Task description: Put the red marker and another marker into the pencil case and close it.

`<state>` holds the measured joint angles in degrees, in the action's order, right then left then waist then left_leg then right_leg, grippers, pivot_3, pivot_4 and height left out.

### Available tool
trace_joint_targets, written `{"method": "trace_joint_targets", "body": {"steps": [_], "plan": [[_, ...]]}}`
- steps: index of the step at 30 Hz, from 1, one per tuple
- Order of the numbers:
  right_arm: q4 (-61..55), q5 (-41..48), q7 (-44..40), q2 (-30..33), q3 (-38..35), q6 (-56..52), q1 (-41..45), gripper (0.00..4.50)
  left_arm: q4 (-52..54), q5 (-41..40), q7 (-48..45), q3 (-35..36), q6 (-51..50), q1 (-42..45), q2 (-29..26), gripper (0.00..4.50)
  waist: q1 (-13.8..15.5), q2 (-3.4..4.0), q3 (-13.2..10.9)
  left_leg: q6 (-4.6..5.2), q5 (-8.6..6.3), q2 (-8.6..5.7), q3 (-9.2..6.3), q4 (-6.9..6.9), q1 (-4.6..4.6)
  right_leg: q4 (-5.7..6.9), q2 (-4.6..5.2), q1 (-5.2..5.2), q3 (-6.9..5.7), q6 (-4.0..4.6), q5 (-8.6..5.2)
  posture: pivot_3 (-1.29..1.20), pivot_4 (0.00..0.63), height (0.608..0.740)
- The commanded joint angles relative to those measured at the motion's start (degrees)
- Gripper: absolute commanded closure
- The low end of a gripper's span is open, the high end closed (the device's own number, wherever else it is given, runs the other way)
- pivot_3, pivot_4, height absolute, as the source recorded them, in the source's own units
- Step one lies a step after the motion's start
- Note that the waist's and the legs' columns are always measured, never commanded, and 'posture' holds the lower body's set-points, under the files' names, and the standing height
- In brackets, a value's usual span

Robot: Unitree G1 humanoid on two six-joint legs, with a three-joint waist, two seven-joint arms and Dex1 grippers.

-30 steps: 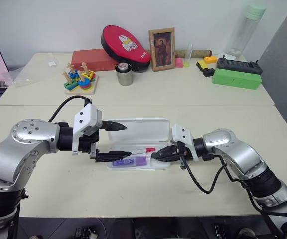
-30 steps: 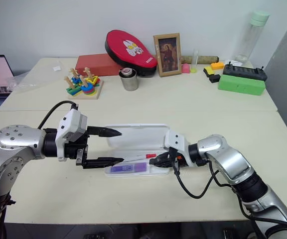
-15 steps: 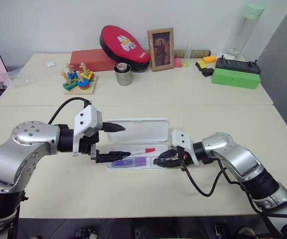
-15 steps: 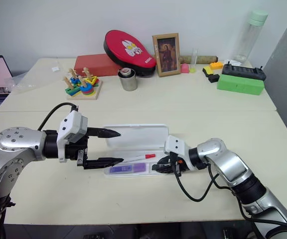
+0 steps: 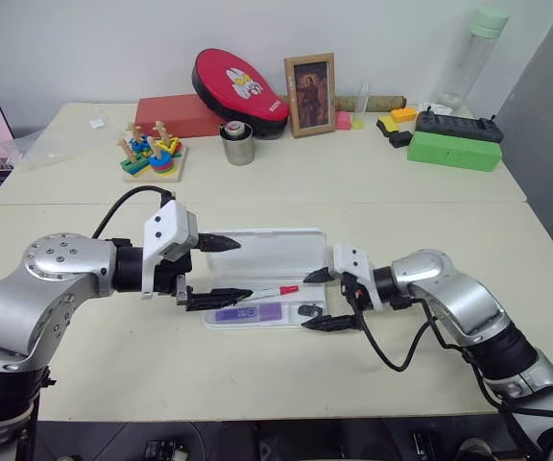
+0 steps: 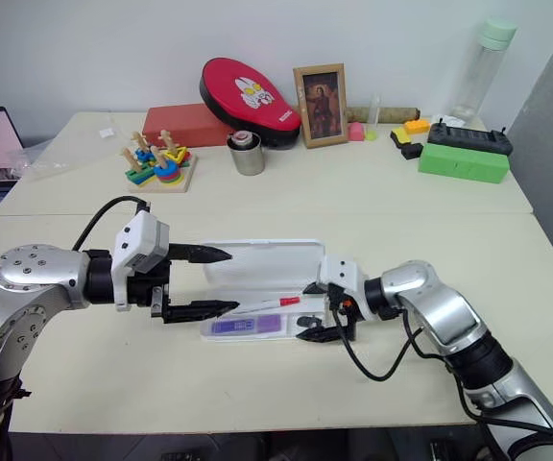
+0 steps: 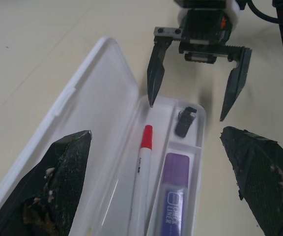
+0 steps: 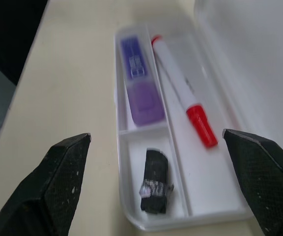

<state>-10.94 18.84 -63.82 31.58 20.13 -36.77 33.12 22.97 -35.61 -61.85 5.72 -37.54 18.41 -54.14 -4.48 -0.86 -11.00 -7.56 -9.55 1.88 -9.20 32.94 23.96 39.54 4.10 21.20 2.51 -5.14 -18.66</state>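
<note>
The pencil case (image 5: 257,252) lies open at table centre, holding the red marker (image 7: 142,164), the purple marker (image 7: 173,191) and a small dark block (image 7: 184,121). The left gripper (image 5: 221,272) at its 9 o'clock end and the right gripper (image 5: 326,300) at 3 o'clock both stand spread and empty, flanking it. At 12 o'clock, well apart, stand a metal cup (image 5: 239,144), a picture frame (image 5: 311,94) and a toy stacker (image 5: 154,157).

"LINER" on the purple marker (image 7: 177,204)

The case (image 8: 215,88) looks like smooth, glossy, milky plastic. The red marker (image 8: 183,91) has a shiny plastic barrel and cap; the purple marker (image 8: 141,83) is glossy plastic too. The dark block (image 8: 154,188) seems matt, perhaps rubber. The table (image 5: 257,375) is matt and smooth. Both grippers' fingers (image 7: 63,182) are rough, scuffed black.
</note>
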Motion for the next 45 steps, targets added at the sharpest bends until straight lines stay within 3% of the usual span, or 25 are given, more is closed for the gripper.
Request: {"method": "trace_joint_targets", "body": {"steps": [1, 4, 8, 11, 18, 28, 39, 45], "plan": [[-3.6, 8.5, 0.0, -2.1, -8.3, -3.1, 5.5, 0.04, 1.4, -2.8, 4.2, 5.3, -2.0, 0.5, 1.2, 0.0, -0.2, 0.0, 0.0, 0.0, 0.0, 0.0, 0.0, 0.0, 0.0, 0.02, 0.0, 0.0, 0.0, 0.0, 0.0, 0.0, 0.15, 0.74], [-1.2, 10.5, 2.9, -4.5, -11.8, -4.0, 9.8, 0.04, 1.4, -4.9, 7.7, 8.6, -3.6, 0.3, 2.7, 0.0, -0.2, 0.0, 0.0, 0.0, 0.0, 0.0, -0.02, 0.0, -0.01, 0.02, 0.0, 0.0, -0.01, 0.0, 0.0, 0.0, 0.15, 0.74], [13.6, 4.8, 13.1, -10.4, -12.2, -4.8, 22.1, 0.04, 0.5, -8.9, 15.9, 19.0, -5.9, 0.3, 5.7, 0.0, -0.7, 0.0, 0.0, 0.0, 0.01, 0.0, 0.02, 0.02, -0.04, 0.16, 0.0, 0.06, 0.05, 0.01, 0.0, 0.0, 0.15, 0.74], [20.6, -0.9, 17.2, -11.8, -8.7, -3.4, 25.0, 0.5, 2.4, -10.5, 16.7, 21.5, -7.2, -2.4, 5.6, 0.0, -0.5, -0.02, 0.0, -0.01, 0.02, 0.0, -0.02, 0.0, -0.06, 0.29, 0.0, 0.1, 0.01, 0.02, 0.0, 0.0, 0.15, 0.74], [27.8, -5.7, 18.1, -15.0, -6.0, -0.5, 27.4, 2.21, 5.5, -13.9, 18.4, 25.2, -8.5, -6.5, 5.0, 0.0, -0.3, -0.04, 0.0, -0.02, 0.02, 0.0, -0.01, -0.03, 0.08, 0.22, 0.0, 0.2, 0.01, 0.03, 0.0, 0.0, 0.15, 0.74], [23.6, -7.5, 13.7, -14.2, -1.9, -2.0, 24.8, 4.45, 8.1, -18.4, 17.1, 25.6, -9.8, -10.0, 3.1, 0.0, -0.3, -0.04, 0.0, -0.01, 0.02, 0.0, -0.01, -0.04, 0.03, 0.3, 0.0, 0.19, 0.01, 0.04, 0.0, 0.0, 0.15, 0.74], [19.4, -9.9, 11.1, -12.8, 1.7, -1.8, 21.6, 4.45, 8.3, -19.5, 16.8, 24.7, -9.4, -11.0, 1.5, 0.0, -0.3, -0.04, 0.0, -0.01, 0.01, 0.0, -0.01, -0.04, 0.02, 0.28, 0.0, 0.19, 0.02, 0.04, -0.01, 0.0, 0.15, 0.74], [8.8, -6.9, 4.3, -9.5, 3.3, -1.6, 17.3, 4.45, 8.7, -20.0, 16.7, 24.8, -9.7, -11.4, 1.2, 0.0, -0.3, -0.05, 0.0, -0.01, 0.01, 0.0, -0.01, -0.05, 0.02, 0.25, 0.0, 0.17, 0.01, 0.04, -0.01, 0.0, 0.15, 0.74]]}}
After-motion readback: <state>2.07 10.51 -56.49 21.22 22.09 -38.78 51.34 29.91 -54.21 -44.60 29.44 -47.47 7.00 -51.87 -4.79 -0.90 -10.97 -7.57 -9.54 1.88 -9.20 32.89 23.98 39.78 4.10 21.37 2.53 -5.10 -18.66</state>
